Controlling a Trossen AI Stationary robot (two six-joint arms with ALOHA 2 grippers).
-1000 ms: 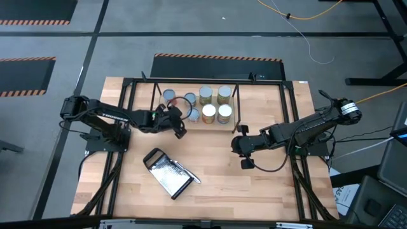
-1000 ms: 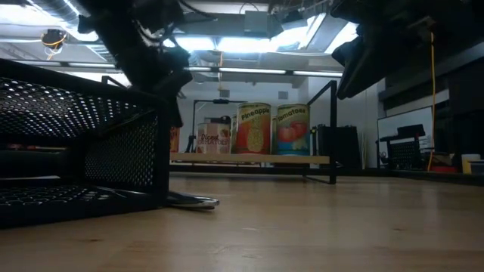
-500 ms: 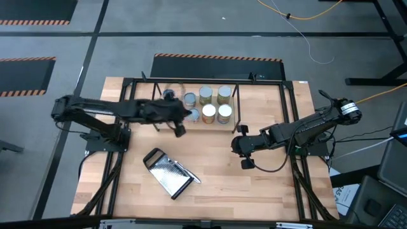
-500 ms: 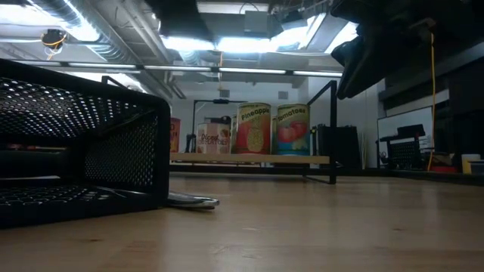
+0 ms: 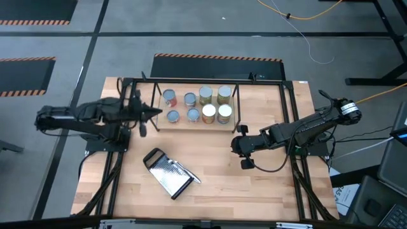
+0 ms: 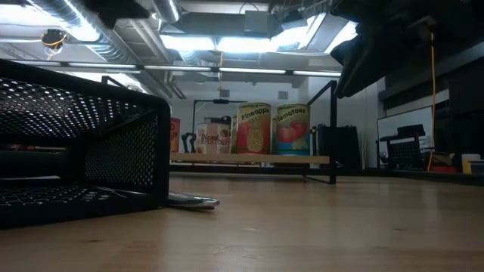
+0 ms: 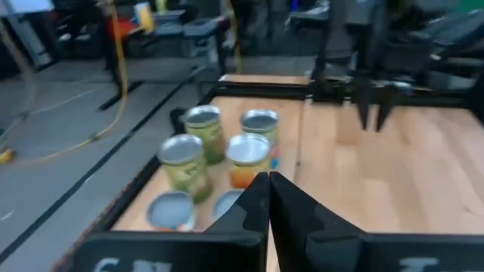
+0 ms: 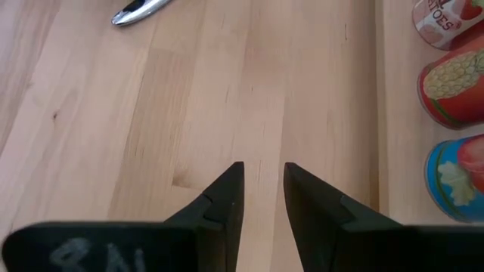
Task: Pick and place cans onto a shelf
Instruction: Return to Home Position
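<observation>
High view gives us the wooden table first, edged by a black frame. At its far side stands the shelf, set between the two arms so that, we judge, either can reach it.

We find the left arm raised high along the table's left side, the right arm angled in from the right. Both stand clear of the shelf, which suits a step of going home.

On the near half of the table lies the grater, well apart from the shelf. It fills the left of the low view and is no part of the job.

All eight cans stand upright on the shelf board in two rows of four, packed close so the board takes them all. We read pineapple and tomato labels facing front in the low view. No can is left on the table, so we judge the placing done.

The left gripper points at the cans from near the shelf's left end, touching none, its fingers pressed together on nothing. The right gripper hangs over bare wood in front of the shelf's right end, its fingers a narrow gap apart and empty
</observation>
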